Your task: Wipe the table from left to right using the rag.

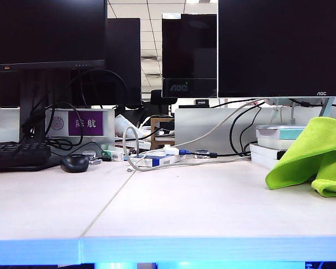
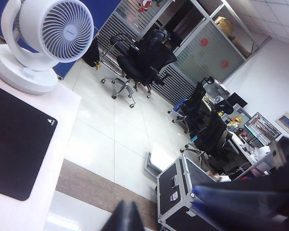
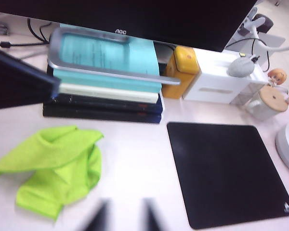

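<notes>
One table [image 1: 173, 207], pale, bare at centre. One rag [image 1: 313, 154], lime, bunched lower right of the exterior view by the books [image 1: 277, 140]; carry it left first. Left gripper [image 2: 127, 216]: aimed off-table, state unclear. Right gripper [image 3: 123, 216]: high above the table, jaws apart, empty.

The exterior camera sits low at the front edge of the pale off-white two-panel tabletop [image 1: 173, 207], facing the dark monitors at the back. The left wrist camera points away from the desk, tilted out over the office floor, with a white round fan [image 2: 48, 36] and a black square mouse mat [image 2: 17, 139] near it. The right wrist camera looks obliquely down, from high up, at the crumpled lime-green microfibre rag [image 3: 55, 166], which the exterior view [image 1: 313, 154] shares, and the same mat [image 3: 226, 171].
</notes>
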